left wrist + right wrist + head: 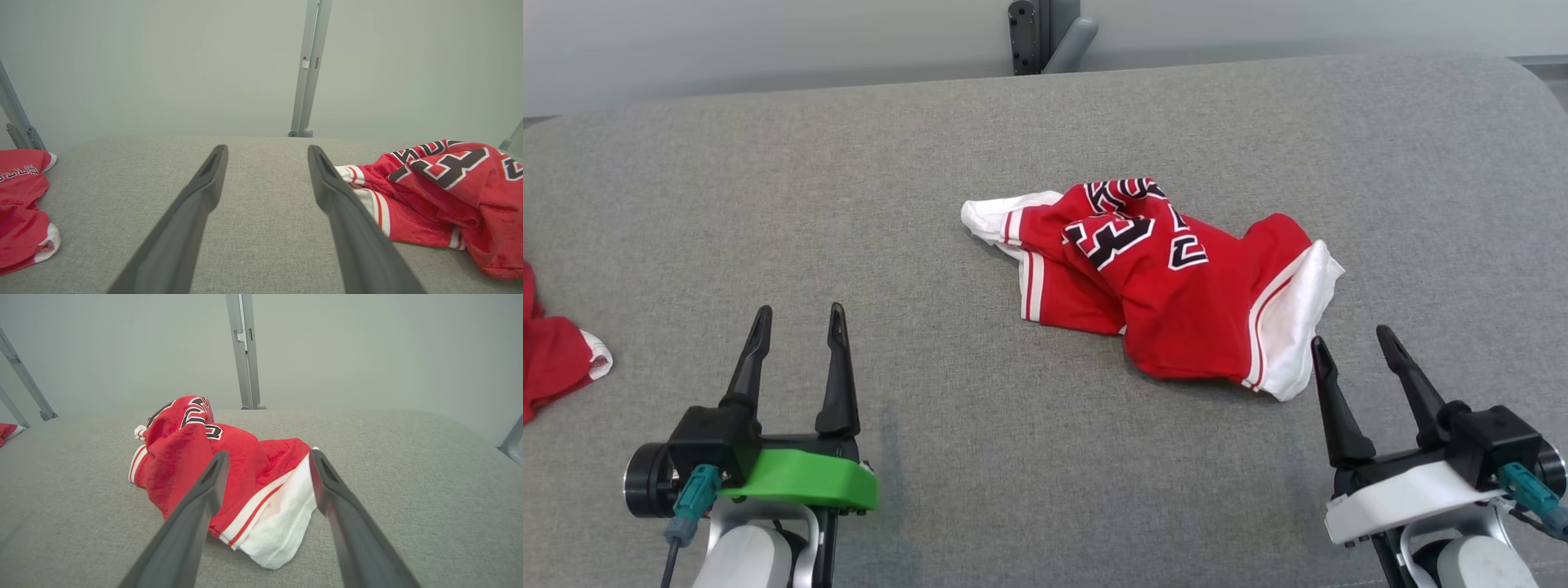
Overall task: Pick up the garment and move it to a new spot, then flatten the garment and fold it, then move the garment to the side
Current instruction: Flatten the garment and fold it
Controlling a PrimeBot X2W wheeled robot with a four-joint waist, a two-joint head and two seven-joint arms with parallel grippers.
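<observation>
A crumpled red garment [1160,278] with white trim and black-and-white lettering lies in a heap near the middle of the grey padded table [931,204]. My right gripper [1354,340] stands open just below the garment's white lower-right corner, apart from it; in the right wrist view the garment [229,473] lies just beyond my open fingertips [267,455]. Low at the left my left gripper [798,317] is open over bare table, well left of the garment. In the left wrist view the garment [441,192] lies to the right of my open left gripper [267,151].
A second red cloth [551,347] lies at the table's left edge, also seen as the red cloth [22,208] in the left wrist view. A grey metal post [1045,37] stands behind the table's far edge. The table's far right corner is rounded.
</observation>
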